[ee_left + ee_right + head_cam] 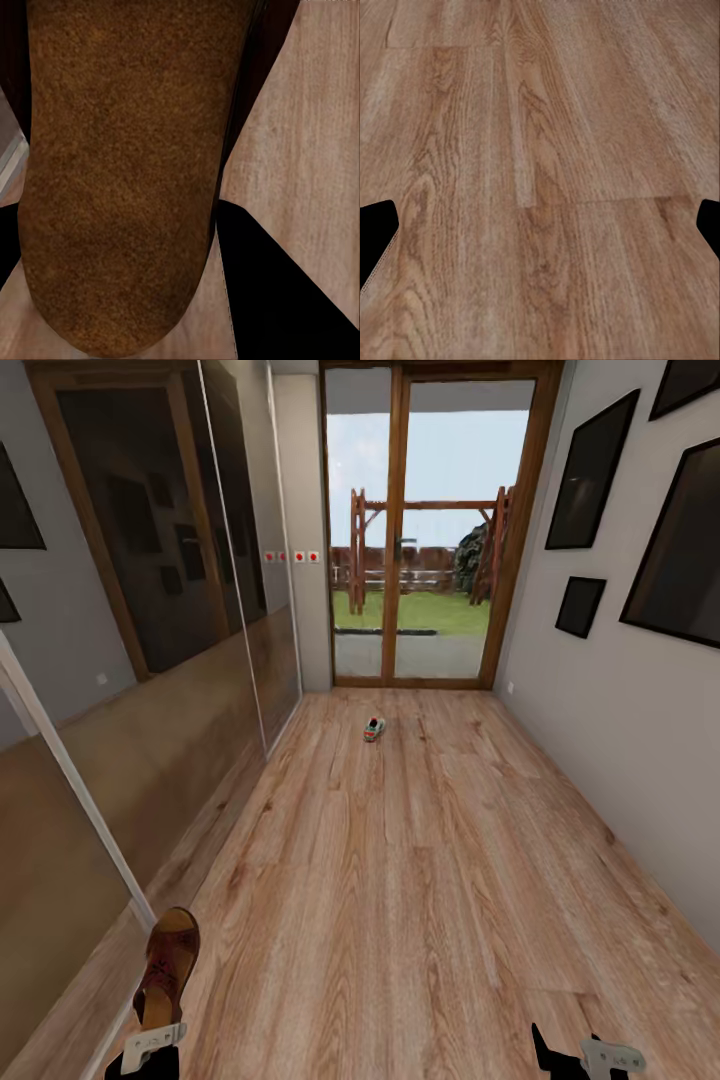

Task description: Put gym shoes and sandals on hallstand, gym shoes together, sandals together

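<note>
Far down the corridor floor (420,880), near the glass door, lies one gym shoe (373,729), white with green and red. At the lower left of the head view my left gripper (152,1032) is shut on the heel end of a dark brown sandal (168,960), which is held off the floor with its toe pointing away. The sandal's tan footbed (120,165) sits between the dark fingers (285,285) in the left wrist view. My right gripper (565,1060) is low at the lower right, open and empty over bare planks (540,225). The hallstand, the other gym shoe and the other sandal are out of view.
Mirrored sliding wardrobe doors (150,660) run along the left side. A wood-framed glass door (430,530) to a garden closes the far end. The right wall (620,740) carries dark framed pictures. Wide floor stretches between me and the shoe.
</note>
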Controlling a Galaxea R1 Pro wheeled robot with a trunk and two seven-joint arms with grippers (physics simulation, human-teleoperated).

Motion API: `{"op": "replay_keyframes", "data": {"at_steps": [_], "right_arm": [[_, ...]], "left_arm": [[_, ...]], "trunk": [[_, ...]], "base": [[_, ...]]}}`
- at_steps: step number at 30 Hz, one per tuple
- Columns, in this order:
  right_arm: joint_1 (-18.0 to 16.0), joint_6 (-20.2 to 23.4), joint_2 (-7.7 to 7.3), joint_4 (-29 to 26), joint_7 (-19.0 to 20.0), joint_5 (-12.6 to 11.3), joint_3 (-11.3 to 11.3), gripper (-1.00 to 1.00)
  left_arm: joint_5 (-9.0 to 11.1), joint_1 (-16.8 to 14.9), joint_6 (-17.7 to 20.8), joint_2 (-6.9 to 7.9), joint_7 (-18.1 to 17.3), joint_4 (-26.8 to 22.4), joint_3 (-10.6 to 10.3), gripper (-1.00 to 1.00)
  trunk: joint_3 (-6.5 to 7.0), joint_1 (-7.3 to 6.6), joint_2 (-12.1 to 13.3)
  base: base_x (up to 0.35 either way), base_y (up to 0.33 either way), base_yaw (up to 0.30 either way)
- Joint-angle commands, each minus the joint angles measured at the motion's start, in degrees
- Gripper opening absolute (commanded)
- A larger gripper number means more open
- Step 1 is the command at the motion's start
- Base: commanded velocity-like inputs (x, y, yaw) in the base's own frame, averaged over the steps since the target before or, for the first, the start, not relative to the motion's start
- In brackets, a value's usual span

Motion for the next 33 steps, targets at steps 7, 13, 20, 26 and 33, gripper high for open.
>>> {"op": "replay_keyframes", "data": {"at_steps": [7, 13, 20, 26, 33], "right_arm": [[-0.1, -0.2, 0.05, 0.0, 0.4, 0.6, -0.5, 1.0], [-0.1, -0.2, 0.05, 0.0, 0.4, 0.6, -0.5, 1.0], [-0.1, -0.2, 0.05, 0.0, 0.4, 0.6, -0.5, 1.0], [-0.1, -0.2, 0.05, 0.0, 0.4, 0.6, -0.5, 1.0], [-0.1, -0.2, 0.05, 0.0, 0.4, 0.6, -0.5, 1.0]], "left_arm": [[-0.7, -0.1, -0.2, -0.05, -0.4, 0.3, 0.4, -1.0], [-0.8, -0.1, -0.2, -0.05, -0.4, 0.3, 0.4, -1.0], [-1.1, -0.5, 0.0, -0.71, -0.4, 1.1, -1.1, -1.0], [-1.2, -1.7, 0.4, -3.67, -0.4, -0.3, -4.2, -1.0], [-1.4, -8.5, 1.4, -6.59, 0.1, -1.9, -9.2, -1.0]], "trunk": [[-0.05, 0.02, 0.0], [-0.05, 0.02, 0.0], [-0.05, 0.02, 0.0], [-0.05, 0.02, 0.0], [-0.05, 0.02, 0.0]], "base": [[0.34, 0.0, 0.0], [0.34, 0.0, 0.0], [0.34, 0.0, 0.0], [0.34, 0.0, 0.0], [0.34, 0.0, 0.0]]}}
